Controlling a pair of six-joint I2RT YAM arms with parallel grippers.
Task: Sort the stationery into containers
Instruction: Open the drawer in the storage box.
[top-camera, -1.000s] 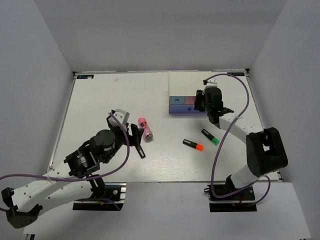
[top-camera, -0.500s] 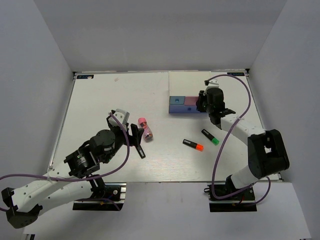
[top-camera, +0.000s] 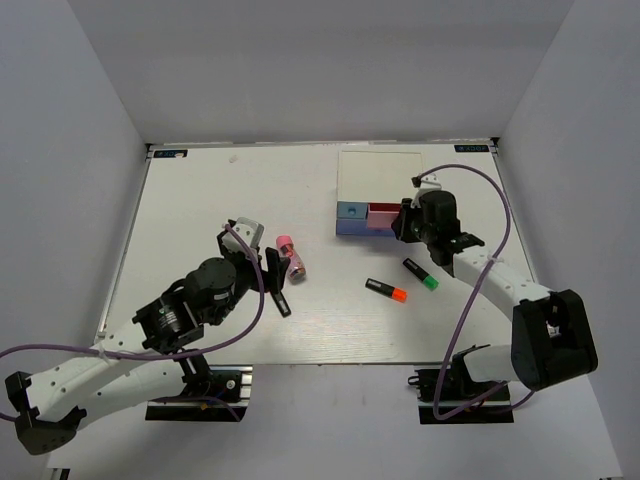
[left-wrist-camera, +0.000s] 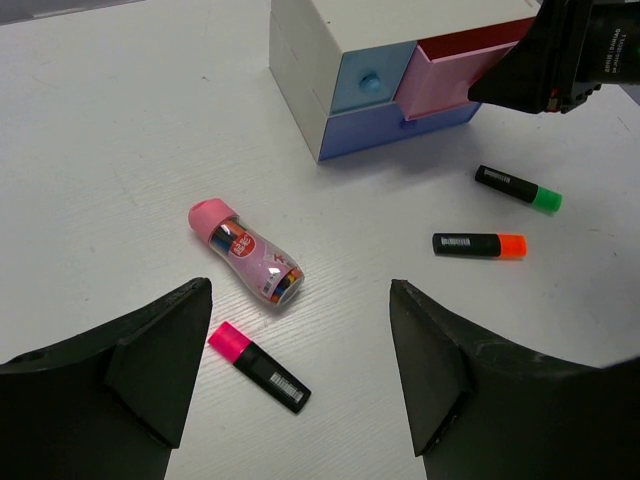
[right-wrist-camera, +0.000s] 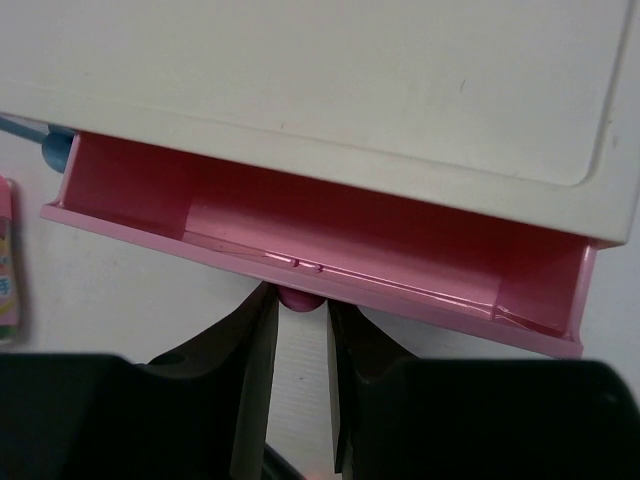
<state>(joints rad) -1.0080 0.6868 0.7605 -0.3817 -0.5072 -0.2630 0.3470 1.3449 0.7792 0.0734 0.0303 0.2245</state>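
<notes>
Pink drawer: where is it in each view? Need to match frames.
Top external: the pink drawer is right of centre, pulled out of the organiser's upper right slot.
Left wrist: top right, open and partly behind the black arm.
Right wrist: across the middle, its knob pinched by the right gripper.
Shared landmark: the white organiser body.

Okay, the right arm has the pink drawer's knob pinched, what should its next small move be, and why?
Probably open the right gripper and back off the knob. The pink drawer already stands out from the organiser with its inside showing empty, and the green-ended marker lies close by, ready to fetch.
</notes>
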